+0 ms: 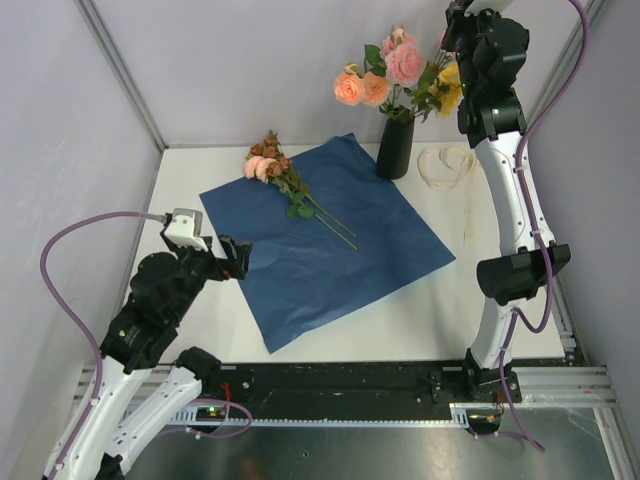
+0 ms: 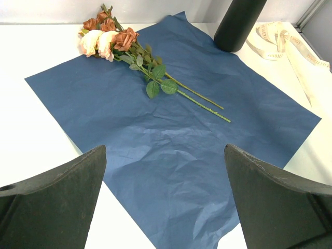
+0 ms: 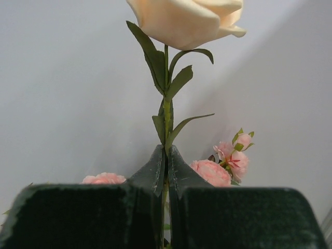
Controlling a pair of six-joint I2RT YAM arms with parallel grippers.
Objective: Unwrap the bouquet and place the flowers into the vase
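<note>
Right hand (image 3: 166,154) tight on rose stem (image 3: 166,111)

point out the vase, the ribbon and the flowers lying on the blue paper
vase (image 1: 395,150), top view, middle of its black body
ribbon (image 2: 267,53), left wrist view, lettered loop near the vase
flowers on the paper (image 2: 98,42), left wrist view, a pale bloom

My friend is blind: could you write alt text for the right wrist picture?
The right end effector is shut on the green stem of a pale peach rose, held upright against a plain grey background. Pink roses show behind it.
</note>
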